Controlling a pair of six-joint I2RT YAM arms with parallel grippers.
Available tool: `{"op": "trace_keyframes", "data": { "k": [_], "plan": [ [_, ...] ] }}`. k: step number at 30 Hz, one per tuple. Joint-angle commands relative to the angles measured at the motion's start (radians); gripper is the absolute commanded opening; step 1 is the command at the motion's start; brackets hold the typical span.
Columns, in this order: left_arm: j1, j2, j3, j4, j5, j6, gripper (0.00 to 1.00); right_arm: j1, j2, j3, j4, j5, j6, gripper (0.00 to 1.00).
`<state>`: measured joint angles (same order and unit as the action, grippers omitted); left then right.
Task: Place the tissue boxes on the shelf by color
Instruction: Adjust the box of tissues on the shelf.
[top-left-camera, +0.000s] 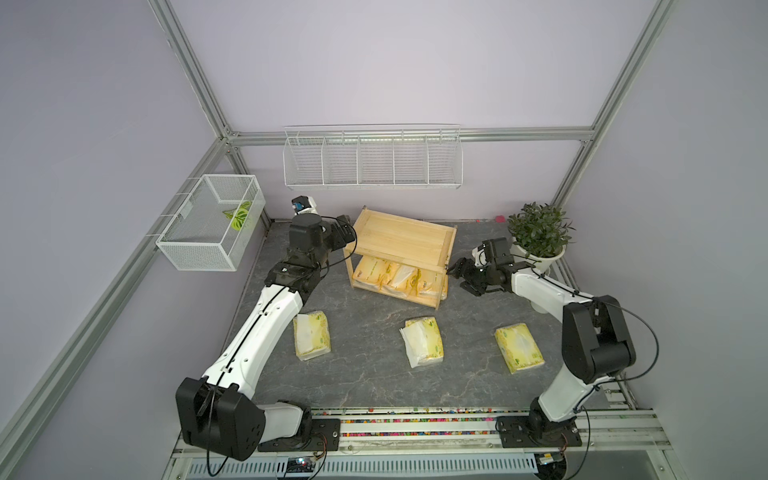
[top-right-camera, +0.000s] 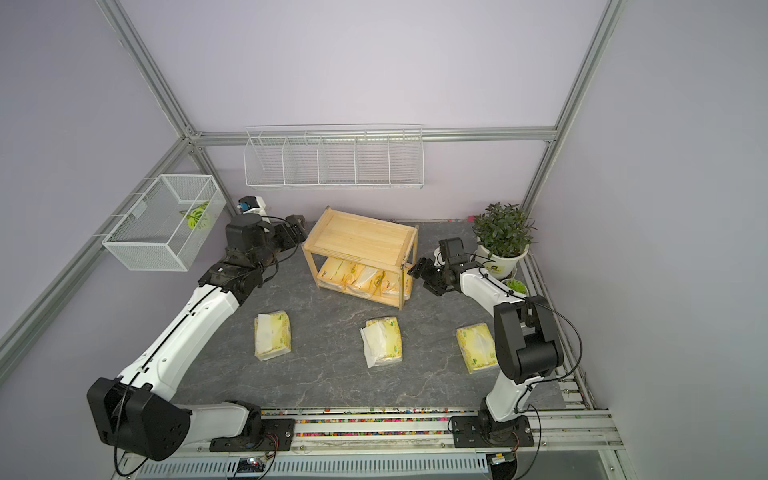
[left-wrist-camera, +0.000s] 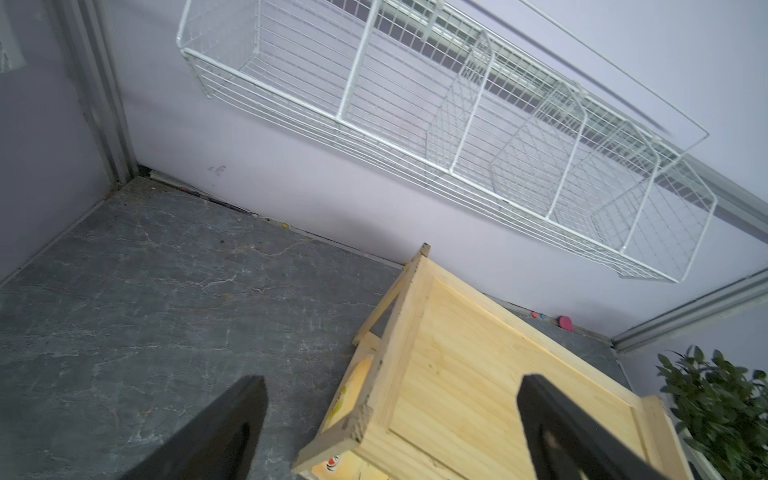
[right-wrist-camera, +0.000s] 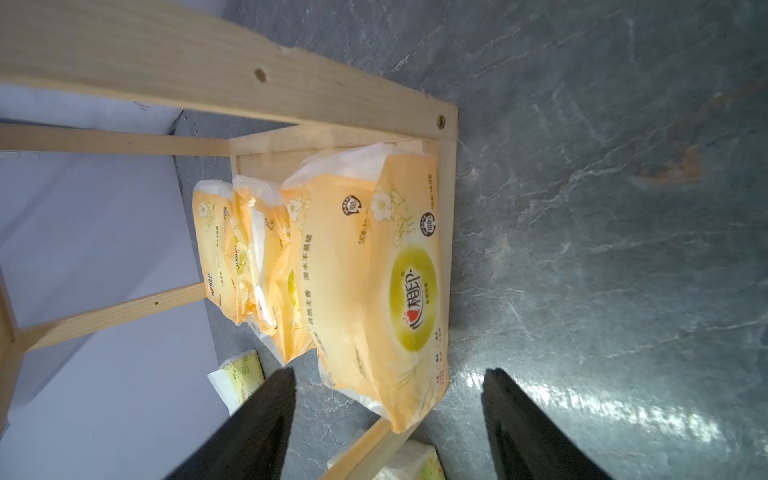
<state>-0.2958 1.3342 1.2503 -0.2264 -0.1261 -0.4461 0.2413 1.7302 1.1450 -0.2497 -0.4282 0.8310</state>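
The wooden shelf (top-left-camera: 401, 243) (top-right-camera: 359, 237) stands at the back middle of the table, its top tier bare. Three orange-yellow tissue boxes (top-left-camera: 395, 276) (right-wrist-camera: 374, 266) stand side by side on its lower tier. Three pale yellow-green tissue boxes (top-left-camera: 312, 341) (top-left-camera: 424, 340) (top-left-camera: 519, 347) lie apart on the table in front, white tissue showing. My left gripper (top-left-camera: 345, 230) (left-wrist-camera: 392, 380) is open above the shelf's left front corner. At the shelf's right end my right gripper (top-left-camera: 455, 270) (right-wrist-camera: 389, 374) is open, and the nearest orange box's end lies between its fingers, untouched.
A white wire wall rack (top-left-camera: 372, 162) hangs behind the shelf. A white mesh basket (top-left-camera: 208, 232) with a green leaf hangs on the left wall. A potted plant (top-left-camera: 538, 232) stands just behind the right wrist, with a small pot (top-right-camera: 515, 286) near it.
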Motion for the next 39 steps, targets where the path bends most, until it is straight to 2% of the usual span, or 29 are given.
{"op": "trace_keyframes", "data": {
  "k": [1, 8, 21, 29, 39],
  "plan": [
    [0.016, 0.022, 0.039, -0.030, 0.043, 0.038, 1.00, -0.002, 0.011, -0.001, 0.037, -0.020, 0.022, 0.75],
    [0.034, 0.050, 0.029, -0.016, 0.062, 0.048, 1.00, 0.004, 0.071, -0.013, 0.168, -0.077, 0.108, 0.73],
    [0.039, 0.046, 0.020, -0.007, 0.074, 0.050, 1.00, 0.087, 0.165, 0.067, 0.197, -0.078, 0.141, 0.72],
    [0.041, 0.079, 0.043, -0.004, 0.081, 0.065, 1.00, 0.058, 0.078, 0.006, 0.164, -0.062, 0.113, 0.74],
    [0.067, 0.201, 0.151, 0.015, 0.143, 0.078, 1.00, 0.002, -0.062, -0.096, 0.135, -0.049, 0.099, 0.76]
  ]
}}
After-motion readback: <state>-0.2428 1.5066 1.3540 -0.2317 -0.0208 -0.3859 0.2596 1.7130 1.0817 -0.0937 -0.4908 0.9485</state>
